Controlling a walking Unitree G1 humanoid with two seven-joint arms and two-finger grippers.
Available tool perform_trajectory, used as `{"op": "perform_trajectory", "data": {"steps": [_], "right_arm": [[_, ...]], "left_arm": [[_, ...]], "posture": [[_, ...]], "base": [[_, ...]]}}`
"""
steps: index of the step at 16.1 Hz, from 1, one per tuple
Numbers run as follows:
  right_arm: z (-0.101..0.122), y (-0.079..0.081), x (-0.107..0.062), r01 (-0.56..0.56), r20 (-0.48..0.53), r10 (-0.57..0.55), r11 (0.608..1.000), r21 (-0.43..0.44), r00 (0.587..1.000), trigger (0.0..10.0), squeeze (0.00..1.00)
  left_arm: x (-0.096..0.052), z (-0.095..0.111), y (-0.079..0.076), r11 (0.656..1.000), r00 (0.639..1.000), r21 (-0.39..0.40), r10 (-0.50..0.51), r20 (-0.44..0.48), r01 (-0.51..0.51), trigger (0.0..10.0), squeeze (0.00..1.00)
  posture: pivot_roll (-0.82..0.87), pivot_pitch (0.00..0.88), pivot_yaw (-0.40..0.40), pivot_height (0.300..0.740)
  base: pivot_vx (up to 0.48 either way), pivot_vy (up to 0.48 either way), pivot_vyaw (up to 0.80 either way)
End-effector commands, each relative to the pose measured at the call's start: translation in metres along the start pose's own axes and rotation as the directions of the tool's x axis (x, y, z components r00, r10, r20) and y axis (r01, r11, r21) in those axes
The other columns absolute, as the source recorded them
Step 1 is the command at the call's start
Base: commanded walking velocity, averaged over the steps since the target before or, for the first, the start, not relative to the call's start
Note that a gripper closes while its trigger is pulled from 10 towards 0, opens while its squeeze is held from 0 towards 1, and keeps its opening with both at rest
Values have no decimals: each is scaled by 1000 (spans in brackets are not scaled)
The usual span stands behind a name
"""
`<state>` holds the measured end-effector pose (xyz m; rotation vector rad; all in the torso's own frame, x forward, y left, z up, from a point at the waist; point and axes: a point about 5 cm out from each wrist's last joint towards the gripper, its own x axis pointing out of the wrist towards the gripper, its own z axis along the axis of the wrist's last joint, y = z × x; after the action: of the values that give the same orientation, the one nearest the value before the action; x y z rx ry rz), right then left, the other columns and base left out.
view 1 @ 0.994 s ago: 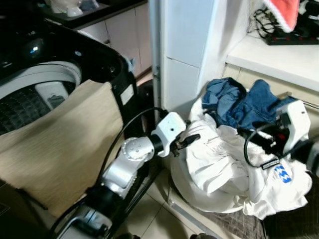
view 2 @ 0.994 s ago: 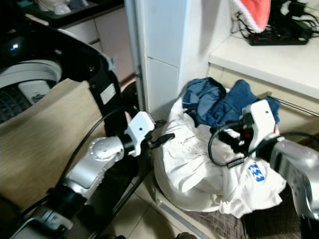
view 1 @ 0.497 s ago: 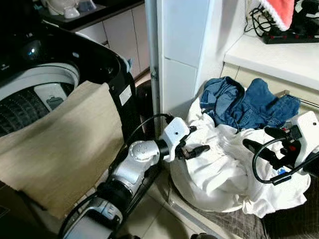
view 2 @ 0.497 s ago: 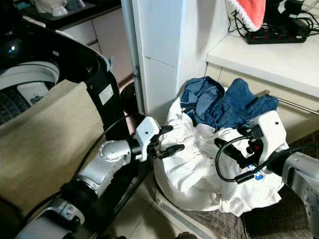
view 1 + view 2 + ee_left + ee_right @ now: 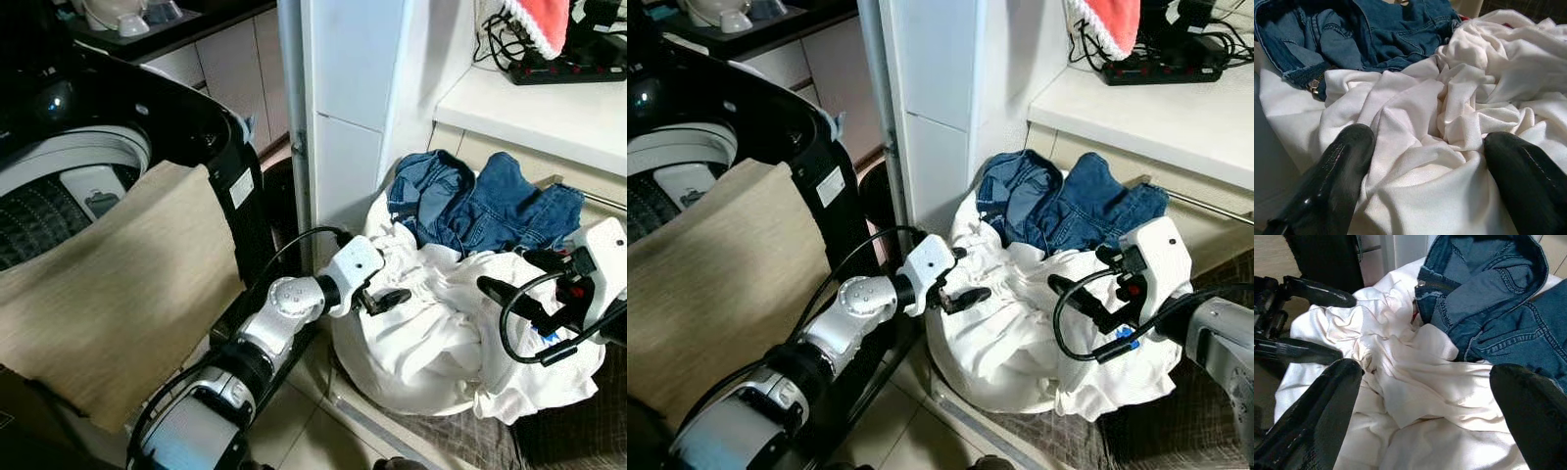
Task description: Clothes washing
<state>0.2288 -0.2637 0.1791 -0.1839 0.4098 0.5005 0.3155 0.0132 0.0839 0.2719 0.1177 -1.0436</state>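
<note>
White laundry pile [image 5: 431, 323] lies right of the washing machine [image 5: 88, 186], with blue denim [image 5: 480, 206] on its far side. Left gripper [image 5: 387, 299] and right gripper [image 5: 509, 294] both rest against the white cloth, jaws wide, holding nothing.

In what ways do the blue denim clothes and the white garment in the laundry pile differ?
The blue denim clothes are dark with stitched seams; the white garment is plain and pale. The denim lies at the back by the wall; the white garment spreads across the front, between the open left gripper and right gripper. Both are crumpled in one pile.
</note>
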Motion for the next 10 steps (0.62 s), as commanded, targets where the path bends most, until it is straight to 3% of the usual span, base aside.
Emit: {"op": "perform_trajectory", "data": {"steps": [1,2,3,4,5,7,10], "right_arm": [[0,3,-2,-37,-12,37,999,-1,999,10000,0],[0,4,-2,-45,-11,45,999,-1,999,10000,0],[0,6,-2,-64,-9,64,998,-3,998,10000,0],[0,7,-2,-81,-9,81,997,-6,997,10000,0],[0,10,-2,-111,-11,111,994,-13,994,10000,0],[-1,19,-3,-200,0,200,979,-28,980,10000,0],[-1,17,-3,-195,4,195,980,-42,981,10000,0]], "left_arm": [[-1,-7,2,1000,999,21,9,-47,-9,10000,0],[-2,-8,2,1000,999,22,8,-46,-7,10000,0],[-2,-8,2,1000,999,11,3,-41,-2,5961,0],[-3,-9,3,1000,999,2,1,-38,-1,4039,0],[-4,-10,3,1000,999,-11,-9,-35,8,0,0],[-5,-12,2,999,999,-42,-23,-28,22,0,0],[-6,-13,4,997,1000,-72,-21,-23,19,0,0]], "posture": [[-296,54,67,740],[-294,53,66,740],[-291,53,64,740],[-290,53,64,740],[-290,53,63,740],[-288,52,63,740],[-287,47,62,740]], "base": [[0,0,0],[0,0,0],[0,0,0],[0,0,0],[0,0,0],[0,0,0],[0,0,0]]}}
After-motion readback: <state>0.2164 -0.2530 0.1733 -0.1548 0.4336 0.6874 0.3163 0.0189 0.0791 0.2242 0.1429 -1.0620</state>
